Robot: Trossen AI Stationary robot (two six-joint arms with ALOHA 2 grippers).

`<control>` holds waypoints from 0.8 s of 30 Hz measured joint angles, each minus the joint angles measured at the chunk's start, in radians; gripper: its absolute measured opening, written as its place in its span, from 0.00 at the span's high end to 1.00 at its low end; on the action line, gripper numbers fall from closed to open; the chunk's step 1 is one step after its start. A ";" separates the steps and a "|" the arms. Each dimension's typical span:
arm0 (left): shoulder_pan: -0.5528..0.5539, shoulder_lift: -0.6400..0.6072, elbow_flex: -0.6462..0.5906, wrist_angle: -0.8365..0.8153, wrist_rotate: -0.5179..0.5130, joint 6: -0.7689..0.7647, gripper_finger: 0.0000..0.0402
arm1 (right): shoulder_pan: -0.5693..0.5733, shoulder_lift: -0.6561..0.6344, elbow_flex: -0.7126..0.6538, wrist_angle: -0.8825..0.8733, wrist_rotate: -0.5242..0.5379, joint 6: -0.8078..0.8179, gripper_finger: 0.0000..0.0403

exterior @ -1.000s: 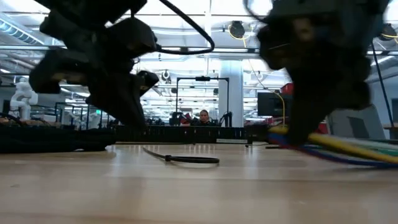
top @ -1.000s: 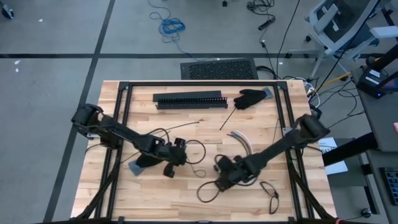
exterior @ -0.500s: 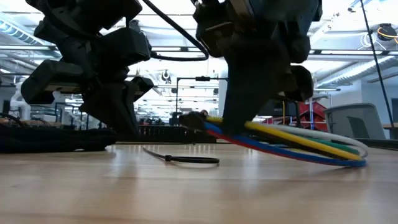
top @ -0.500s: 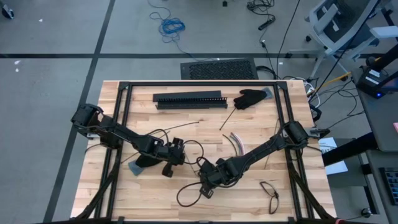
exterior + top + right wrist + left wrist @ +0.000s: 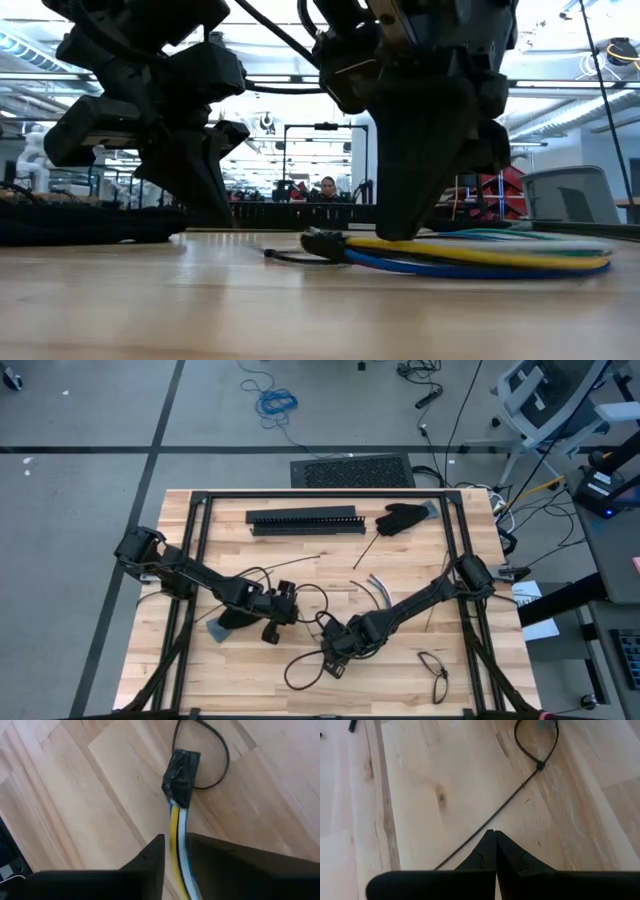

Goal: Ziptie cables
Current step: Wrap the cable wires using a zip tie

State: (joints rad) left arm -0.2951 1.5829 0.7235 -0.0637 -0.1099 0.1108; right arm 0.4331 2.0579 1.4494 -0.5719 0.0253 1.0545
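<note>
Right wrist view first: your right gripper (image 5: 175, 850) has its two fingers (image 5: 150, 855) slightly apart, straddling the cables (image 5: 176, 827), and the yellow and pale strands run up through the gap to a black-taped end (image 5: 181, 777) lying on the wooden table (image 5: 75, 795). Whether the pads actually bite the bundle, you can't tell. From the high view, your right arm reaches diagonally from the table's right edge down to the front middle, wrist bent low, gripper (image 5: 338, 648) over the bundle. Low view shows the cables (image 5: 470, 258) lying flat on the wood under that gripper. Your left gripper (image 5: 495, 840) is pressed fully together, empty, poised above a thin black zip tie (image 5: 520, 787); that arm stretches in from the left edge, just beside the right one.
</note>
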 joint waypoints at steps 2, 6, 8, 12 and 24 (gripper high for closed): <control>0.000 0.000 0.000 -0.002 0.000 0.000 1.00 | -0.002 0.000 0.000 0.000 -0.003 -0.016 0.78; 0.000 0.000 0.000 -0.004 0.000 0.000 1.00 | -0.002 0.000 0.000 0.001 -0.005 -0.021 0.78; 0.000 0.000 0.000 -0.003 0.000 0.000 1.00 | -0.002 0.000 0.000 0.002 -0.004 -0.021 0.79; -0.006 0.000 0.000 -0.004 0.000 -0.002 1.00 | -0.007 -0.001 0.000 0.004 -0.004 -0.011 0.79; -0.066 0.000 -0.016 -0.061 0.000 -0.047 1.00 | -0.017 -0.009 0.000 0.065 -0.001 0.007 0.75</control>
State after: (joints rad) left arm -0.3608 1.5829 0.7071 -0.1243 -0.1096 0.0642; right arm 0.4163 2.0485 1.4494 -0.5070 0.0245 1.0620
